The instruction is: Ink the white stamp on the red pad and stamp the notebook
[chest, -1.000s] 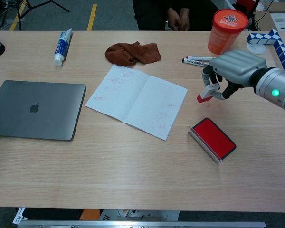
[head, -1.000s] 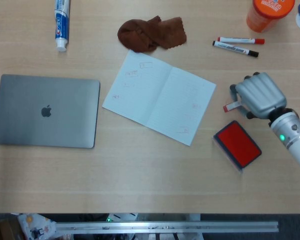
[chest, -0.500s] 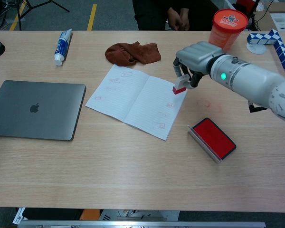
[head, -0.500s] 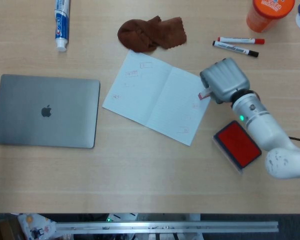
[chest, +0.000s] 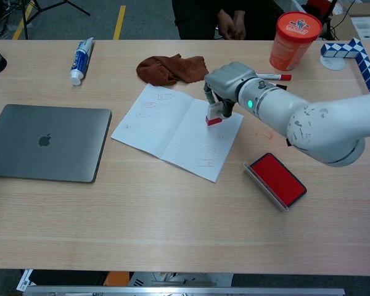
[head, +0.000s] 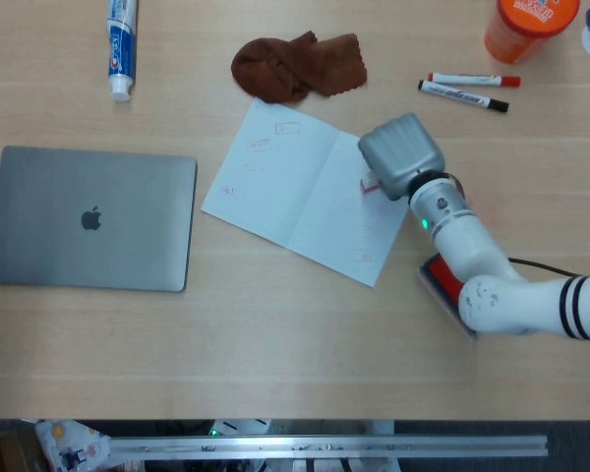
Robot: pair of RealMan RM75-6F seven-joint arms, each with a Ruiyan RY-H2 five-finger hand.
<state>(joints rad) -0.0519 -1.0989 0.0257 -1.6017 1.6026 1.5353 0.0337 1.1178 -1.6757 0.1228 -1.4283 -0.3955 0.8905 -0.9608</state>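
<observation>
Chest view: wooden table [chest: 142, 216], grey floor [chest: 148, 18] behind.

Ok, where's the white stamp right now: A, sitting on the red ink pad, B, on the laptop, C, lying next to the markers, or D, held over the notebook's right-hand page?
D: the right hand holds the white stamp over the notebook's right-hand page.

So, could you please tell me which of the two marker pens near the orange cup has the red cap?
The red-capped marker pen is the one lying nearer the orange cup; the black-capped marker pen lies beside it, nearer the right hand.
</observation>
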